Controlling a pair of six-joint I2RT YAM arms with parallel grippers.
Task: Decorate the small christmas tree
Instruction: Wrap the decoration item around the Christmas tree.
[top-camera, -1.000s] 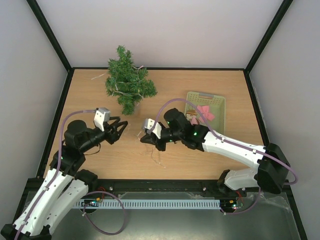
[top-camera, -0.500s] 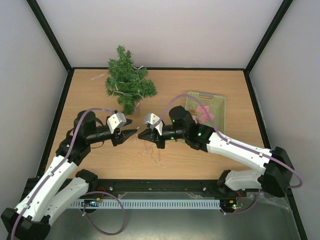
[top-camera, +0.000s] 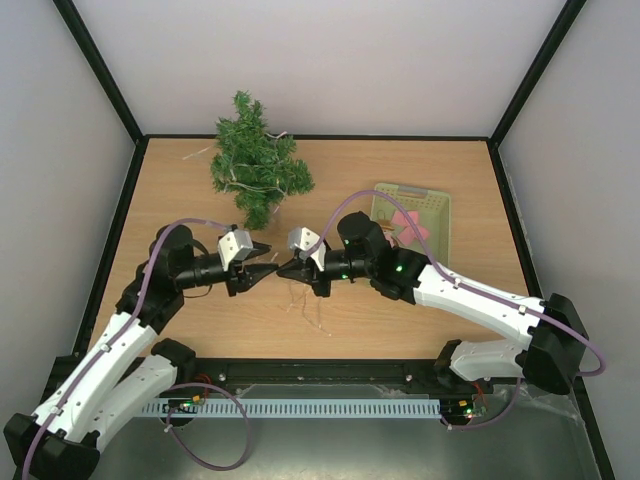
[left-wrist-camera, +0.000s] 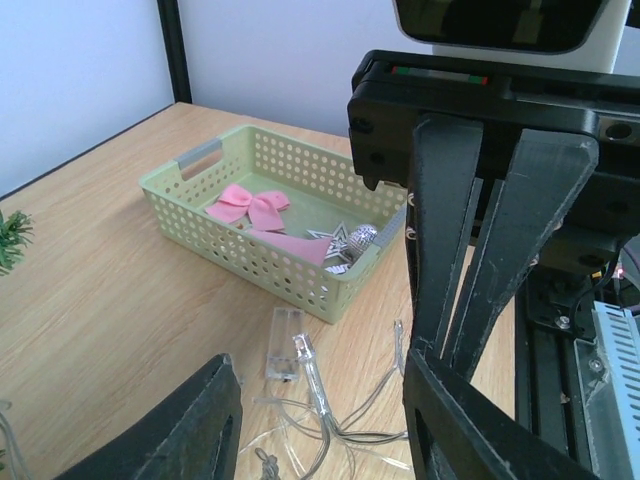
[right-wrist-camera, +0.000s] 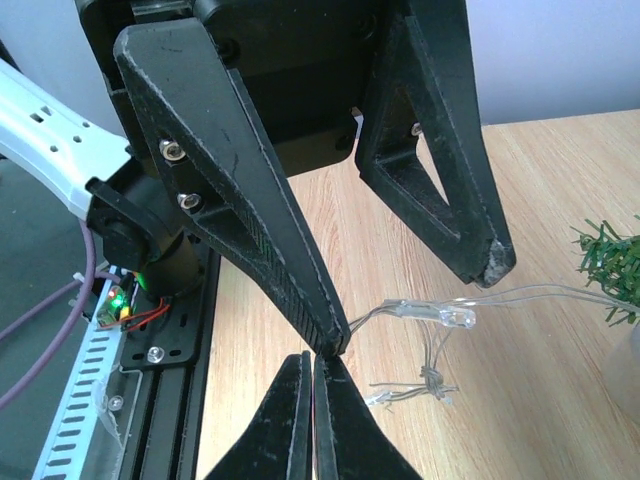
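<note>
The small christmas tree (top-camera: 255, 170) stands at the far left of the table (top-camera: 380, 322), its branches close to the back edge, its base close to the left gripper; seen from above, its long axis runs from the base, nearer the arms, to the tip toward the back wall; bare wood lies between it and the pale green basket (top-camera: 447, 215) on the right, and along the near edge; the left gripper (top-camera: 268, 266), fingers partly spread, meets tip to tip the right gripper (top-camera: 283, 268), pressed shut; thin light wire (top-camera: 305, 305) trails beneath, whether pinched I cannot tell; the basket holds a pink bow; only the left wrist view shows its silver star (left-wrist-camera: 345, 240) and a clear battery box (left-wrist-camera: 281, 345) just outside it
</note>
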